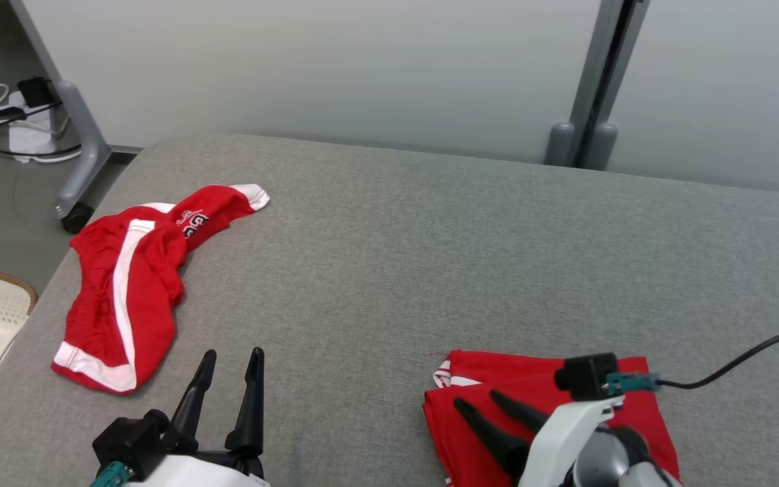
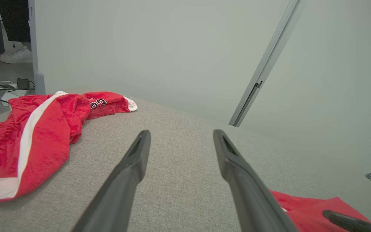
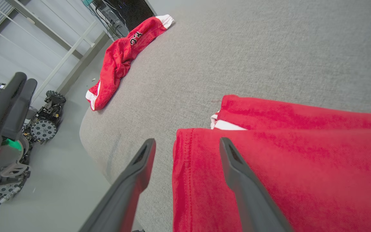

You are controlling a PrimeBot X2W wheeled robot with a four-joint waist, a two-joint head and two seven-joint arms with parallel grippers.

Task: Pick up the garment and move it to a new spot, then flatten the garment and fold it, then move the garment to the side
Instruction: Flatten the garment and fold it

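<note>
From the head view, the folded garment (image 1: 498, 372), red with a little white trim, lies on the grey surface (image 1: 430, 257). The right pincer (image 1: 477, 399) is above the garment with its two fingers spread and nothing between them. The left pincer (image 1: 234, 352) is well to the left of the garment, also spread and empty. Farther left of it lie the crumpled red shorts (image 1: 126, 284).

In the left wrist view, the left pincer (image 2: 181, 132) stands wide open over bare fabric. The folded garment (image 2: 311, 209) is low on the right and the shorts (image 2: 43, 129) are on the left.

In the right wrist view, the right pincer (image 3: 188, 141) is spread. One finger is over the folded garment (image 3: 301, 161). The other finger is just beside the garment's stitched edge. I cannot tell if they touch the cloth.
</note>
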